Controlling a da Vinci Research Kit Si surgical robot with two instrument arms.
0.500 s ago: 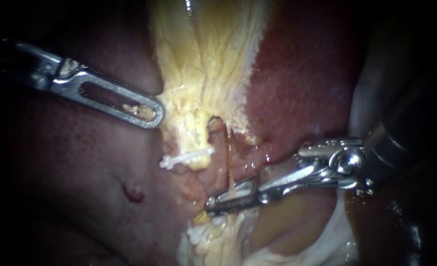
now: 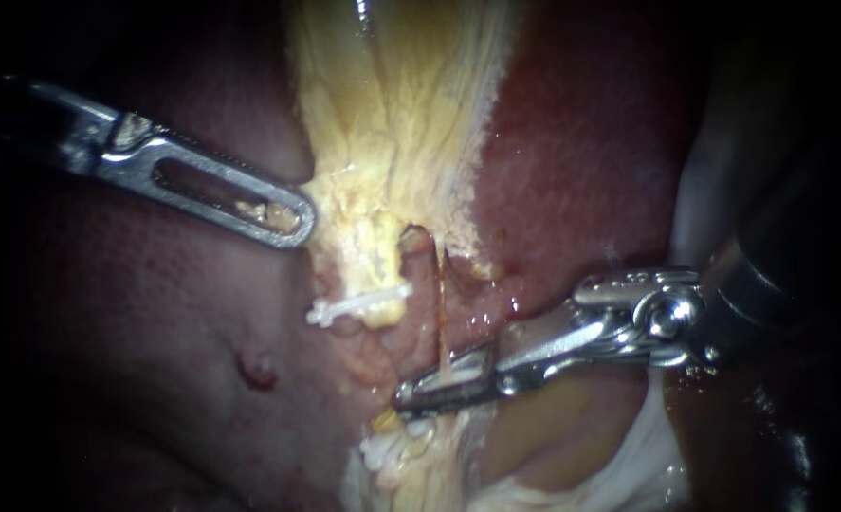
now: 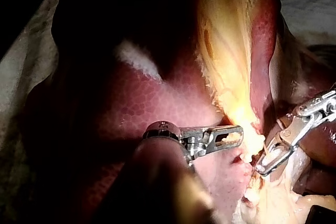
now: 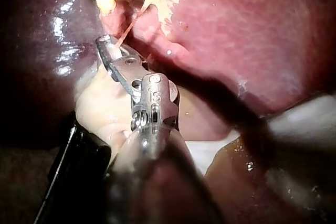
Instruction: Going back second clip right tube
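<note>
Thin reddish right tube (image 2: 441,303) ran down from yellow tissue (image 2: 392,142) into gap of right instrument (image 2: 415,387). Its jaws stood narrowly parted, tube crossing between them; pale bit in gap, clip or not unclear. One white clip (image 2: 358,303) sat across yellow stalk just left of tube, apart from jaws. Further lower clips (image 2: 387,448) lay below jaw tips. On left instrument (image 2: 297,223), jaws closed on edge of yellow tissue, scraps showing through window. Red liver (image 2: 581,161) lay behind.
</note>
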